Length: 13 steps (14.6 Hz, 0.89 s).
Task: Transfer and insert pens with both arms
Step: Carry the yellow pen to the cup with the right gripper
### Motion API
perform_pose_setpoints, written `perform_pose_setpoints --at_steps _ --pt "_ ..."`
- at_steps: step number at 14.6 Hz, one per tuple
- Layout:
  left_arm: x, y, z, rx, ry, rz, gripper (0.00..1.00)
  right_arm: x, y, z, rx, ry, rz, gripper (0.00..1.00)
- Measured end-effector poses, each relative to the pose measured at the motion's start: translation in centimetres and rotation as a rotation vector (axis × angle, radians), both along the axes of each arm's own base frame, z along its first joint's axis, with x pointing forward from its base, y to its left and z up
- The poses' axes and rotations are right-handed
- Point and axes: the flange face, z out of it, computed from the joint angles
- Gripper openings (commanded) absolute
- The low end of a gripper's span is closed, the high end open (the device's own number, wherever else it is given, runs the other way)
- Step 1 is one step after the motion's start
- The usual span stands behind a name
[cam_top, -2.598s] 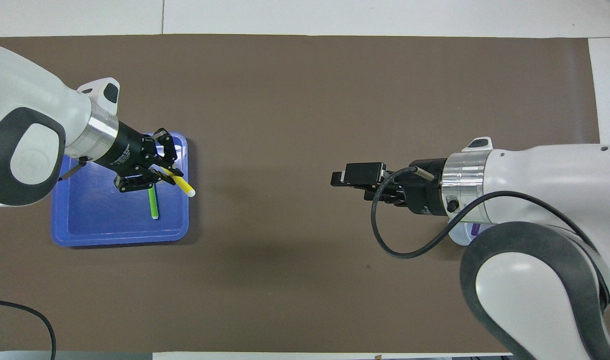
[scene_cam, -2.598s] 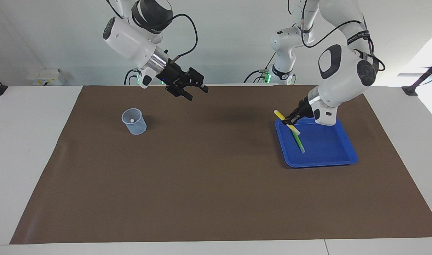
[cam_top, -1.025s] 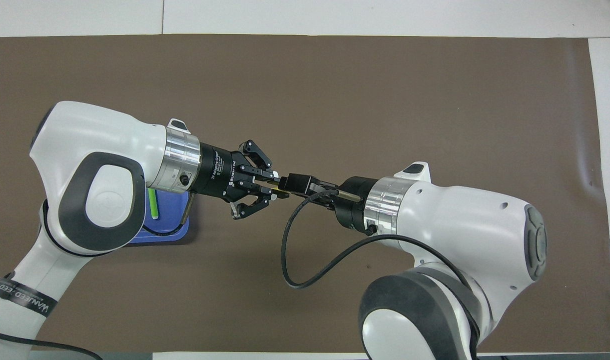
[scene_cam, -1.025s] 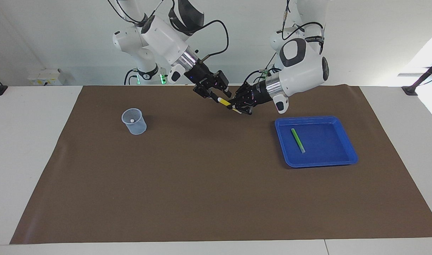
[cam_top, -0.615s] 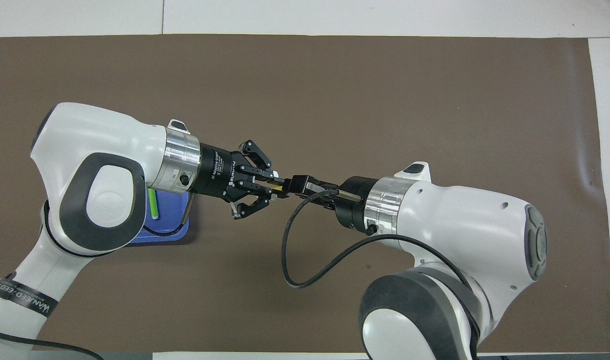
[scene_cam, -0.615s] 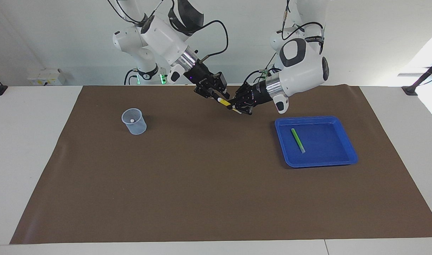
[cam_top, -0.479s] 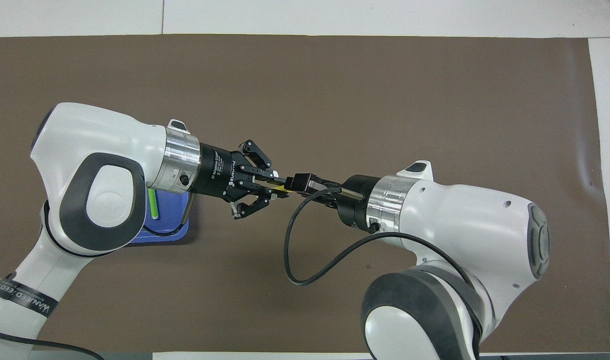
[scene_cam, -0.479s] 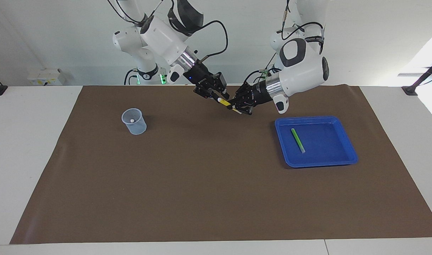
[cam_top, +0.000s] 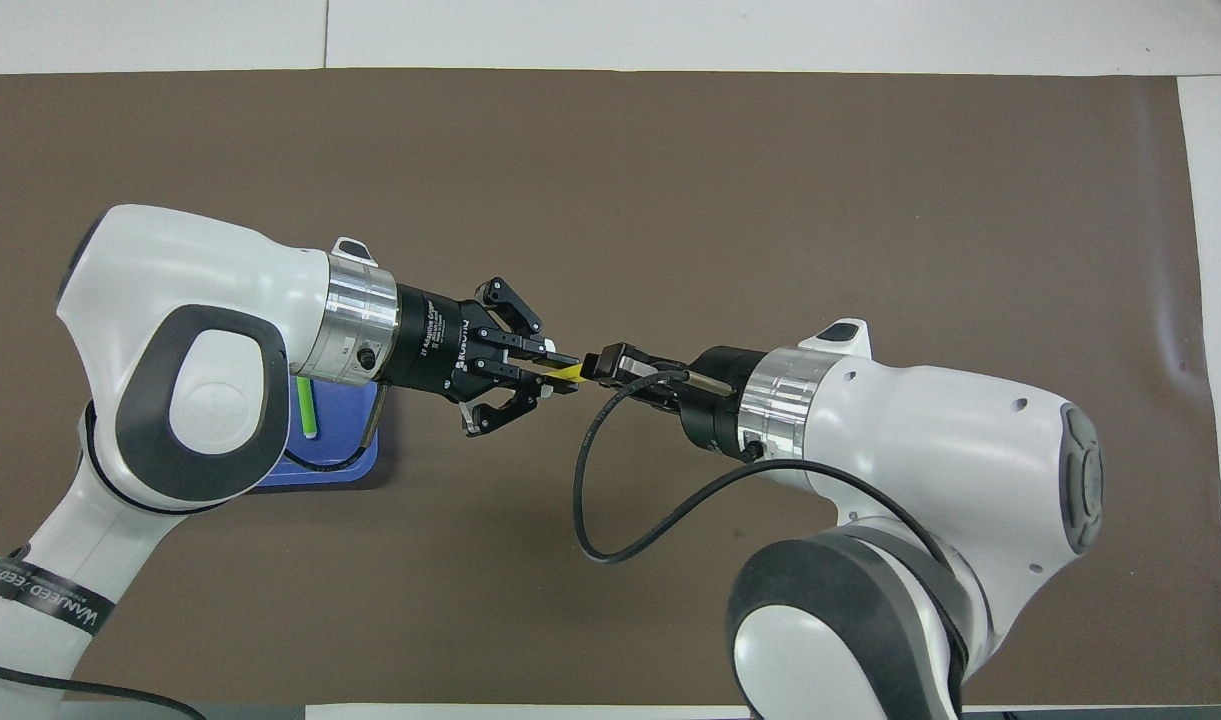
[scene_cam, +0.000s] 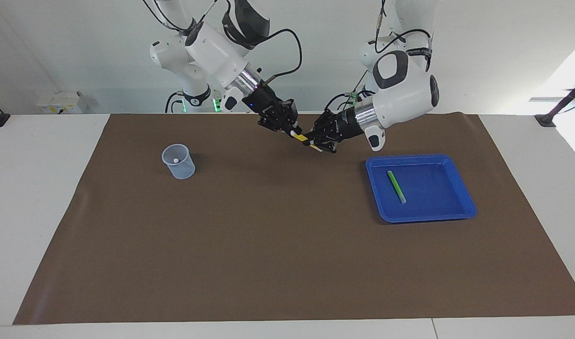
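The right hand point(scene_cam: 293, 132) is closing on the yellow pen point(scene_cam: 300, 137) the left hand point(scene_cam: 314, 142) grips; green pen point(scene_cam: 396, 186) in tray point(scene_cam: 461, 188).

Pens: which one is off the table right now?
The yellow pen, held in the air by the left gripper, with the right gripper closing on it. The green pen lies in the blue tray.

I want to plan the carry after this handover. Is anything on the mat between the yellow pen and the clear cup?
Nothing visible. The yellow pen hangs over the brown mat, gripped by the left gripper, with the right gripper closing on it. Between it and the clear cup, only bare mat shows.
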Motion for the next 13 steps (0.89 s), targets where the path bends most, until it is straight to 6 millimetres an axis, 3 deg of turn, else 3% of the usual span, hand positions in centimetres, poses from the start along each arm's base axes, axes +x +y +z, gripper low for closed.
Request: perform_pose_setpoints --at_steps 3,4,5,10,13 --pt "0.0 0.0 0.0 0.000 -0.001 0.001 0.00 0.0 0.0 0.0 0.000 0.000 -0.001 0.00" --pt "0.0 0.0 0.0 0.000 -0.002 0.002 0.71 0.0 0.0 0.0 0.000 0.000 -0.001 0.00" --pt "0.0 0.0 0.0 0.000 -0.004 0.003 1.00 0.1 -0.1 0.0 0.000 0.000 -0.002 0.00" --pt "0.1 0.1 1.1 0.004 -0.045 0.029 1.00 0.9 -2.2 -0.3 -0.032 0.036 0.025 0.00" --pt "0.2 0.4 1.4 0.016 -0.060 0.029 1.00 1.5 -6.5 0.6 -0.196 0.042 0.186 0.00"
